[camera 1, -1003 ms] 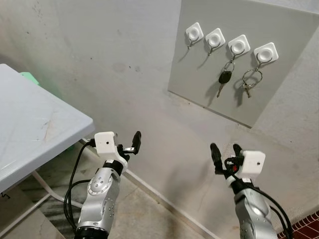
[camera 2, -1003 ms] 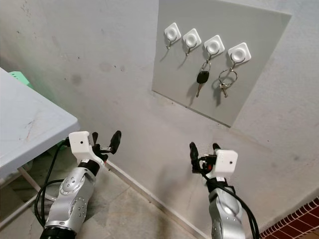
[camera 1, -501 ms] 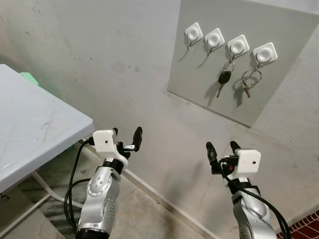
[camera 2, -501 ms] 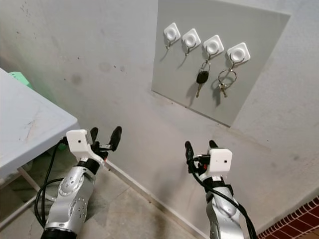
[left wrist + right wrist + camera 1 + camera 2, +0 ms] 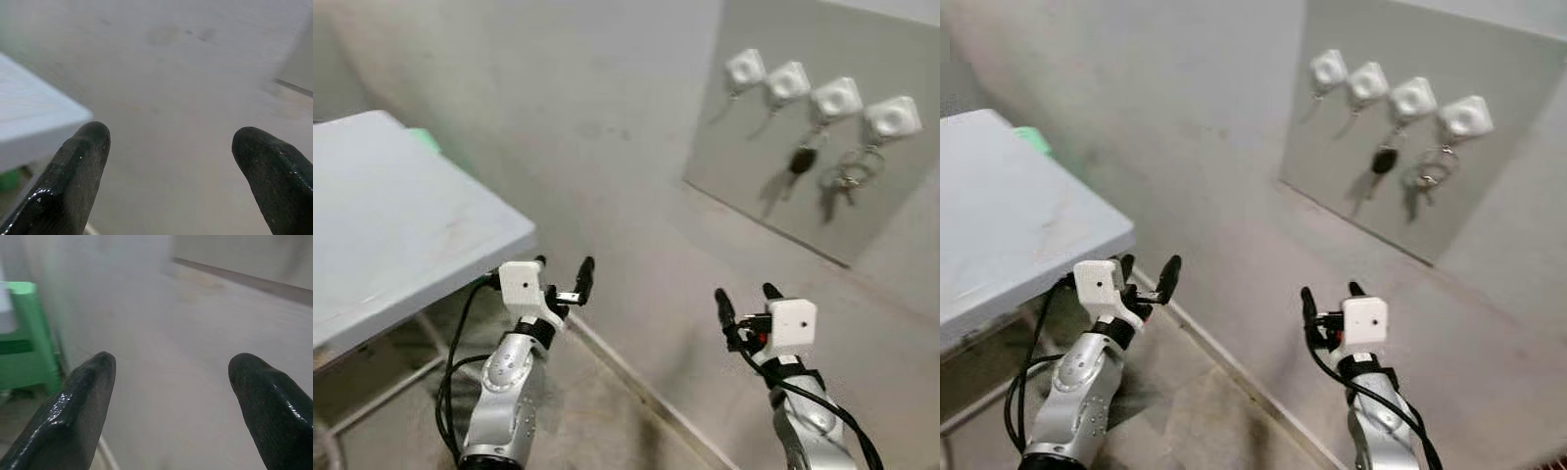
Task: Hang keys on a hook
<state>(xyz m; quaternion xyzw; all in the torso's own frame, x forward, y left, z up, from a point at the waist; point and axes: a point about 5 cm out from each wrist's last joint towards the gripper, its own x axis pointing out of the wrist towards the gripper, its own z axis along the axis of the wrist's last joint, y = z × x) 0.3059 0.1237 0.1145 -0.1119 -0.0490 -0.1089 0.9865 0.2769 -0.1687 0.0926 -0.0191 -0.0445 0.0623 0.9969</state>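
Observation:
A grey board (image 5: 754, 196) on the wall at the upper right carries a row of white hooks (image 5: 788, 80). A black car key (image 5: 800, 160) hangs from the third hook and a key ring with small keys (image 5: 847, 178) from the fourth. My left gripper (image 5: 565, 264) is held low at the left, open and empty, pointing at the bare wall. My right gripper (image 5: 744, 294) is low at the right, well below the board, also open and empty. In the wrist views both the left gripper (image 5: 171, 137) and the right gripper (image 5: 171, 364) have wide gaps with nothing between the fingers.
A light grey table (image 5: 401, 215) fills the left side, its corner close to my left arm. A green stool (image 5: 24, 333) stands behind it by the wall. The concrete floor (image 5: 607, 411) meets the wall below my arms. The picture is blurred.
The whole picture has shifted right and blurred, so the camera has turned left. Both grippers stay open and empty, about where they were before me.

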